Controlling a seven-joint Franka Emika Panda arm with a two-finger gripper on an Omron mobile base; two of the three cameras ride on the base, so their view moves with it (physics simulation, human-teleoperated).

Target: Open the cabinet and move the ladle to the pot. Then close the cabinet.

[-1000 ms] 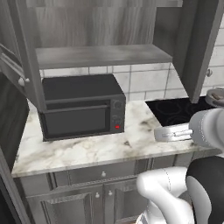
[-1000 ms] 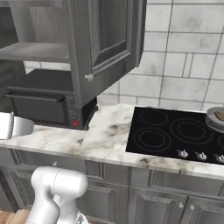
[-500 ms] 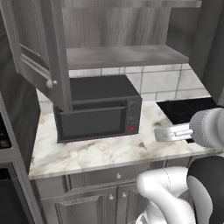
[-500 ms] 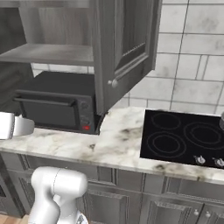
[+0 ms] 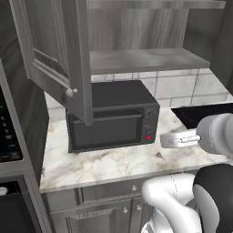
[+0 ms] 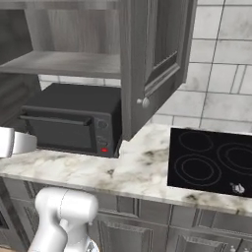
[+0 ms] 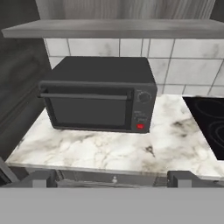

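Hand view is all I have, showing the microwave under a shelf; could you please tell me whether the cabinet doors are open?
Observer: Yes, the left door stands swung open above the left side of the microwave.
Operator: Thank you, and the right door?
Observer: The right door is open too, overhanging the counter between microwave and stove.
Operator: Is anything left of the counter?
Observer: A tall dark appliance stands there.

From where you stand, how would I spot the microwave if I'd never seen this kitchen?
Find the marble counter under the open grey cabinet. The microwave sits on it, left of the black cooktop: a black box with a small red button.
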